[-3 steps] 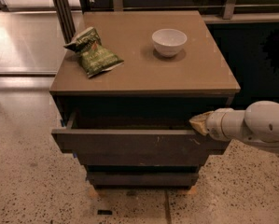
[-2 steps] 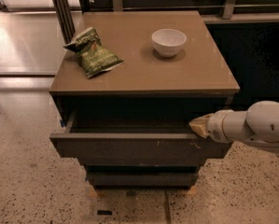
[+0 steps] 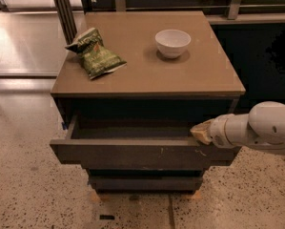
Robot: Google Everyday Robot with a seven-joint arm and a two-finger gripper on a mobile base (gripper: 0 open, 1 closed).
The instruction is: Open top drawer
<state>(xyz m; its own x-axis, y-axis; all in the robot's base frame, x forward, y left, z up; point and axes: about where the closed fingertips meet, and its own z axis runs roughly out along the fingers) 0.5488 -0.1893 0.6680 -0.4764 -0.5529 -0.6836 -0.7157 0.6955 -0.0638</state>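
Observation:
The top drawer (image 3: 132, 154) is a wide dark grey-brown flat front with small pale scratches right of centre. It stands pulled out from the cabinet, and its shallow grey box shows behind the front. My gripper (image 3: 200, 132) comes in from the right on a white arm. Its pale tip rests at the drawer front's upper right edge. Two narrower drawer fronts (image 3: 144, 182) sit shut below it.
On the brown cabinet top (image 3: 208, 75) lie a green snack bag (image 3: 95, 54) at the left and a white bowl (image 3: 172, 42) at the back right. A dark metal post (image 3: 63, 8) stands behind the left corner. Speckled floor (image 3: 27, 190) surrounds the cabinet.
The top drawer has slid further out toward the camera, and my gripper has moved with its right edge.

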